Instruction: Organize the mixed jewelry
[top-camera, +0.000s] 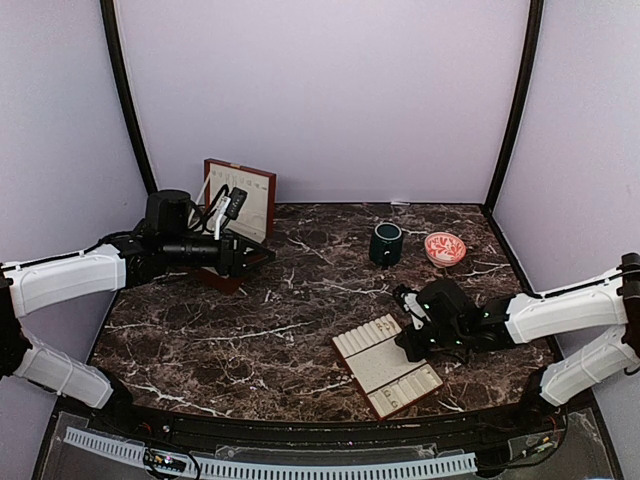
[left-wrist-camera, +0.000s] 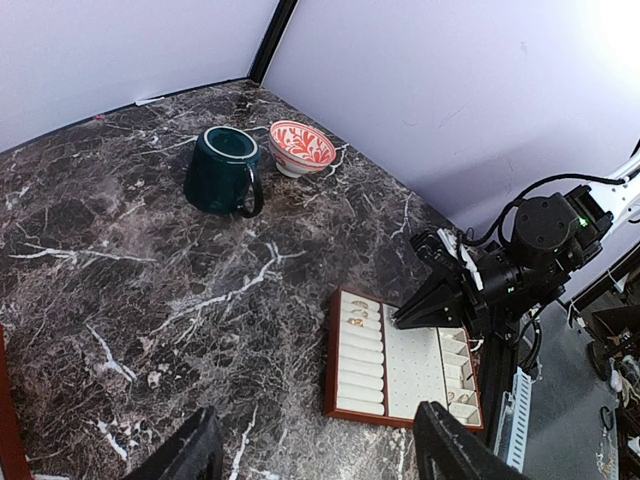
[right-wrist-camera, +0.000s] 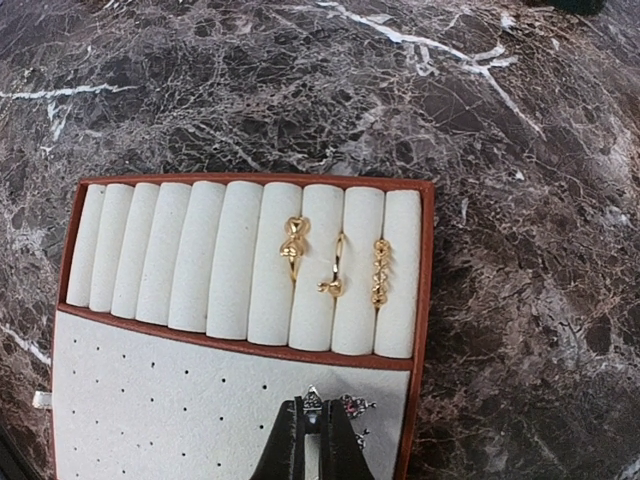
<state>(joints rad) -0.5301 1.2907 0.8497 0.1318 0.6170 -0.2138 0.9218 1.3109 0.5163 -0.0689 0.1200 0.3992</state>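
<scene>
At back left: box (top-camera: 258, 195) on the marble table (top-camera: 250, 340), open, lid upright, cream lining facing forward
left gripper (left-wrist-camera: 318, 415): just in front of the box, off the table, jaws wide, nothing between them
mug (top-camera: 386, 243): dark green, upright, back centre-right, handle toward the front
tray (top-camera: 375, 372): flat at front centre-right, a row of cream rolls at its far end, a pad with holes in the middle
rings (right-wrist-camera: 294, 247): three gold ones, set in neighbouring slots between the rolls
silver stud (right-wrist-camera: 313, 398): on the holed pad, right at the fingertips; whether it is pinched, cannot tell
pink stud (right-wrist-camera: 352, 405): just beside the silver one
right gripper (right-wrist-camera: 318, 412): low over the pad, jaws closed together
bowl (top-camera: 444, 248): red and white, just right of the mug
</scene>
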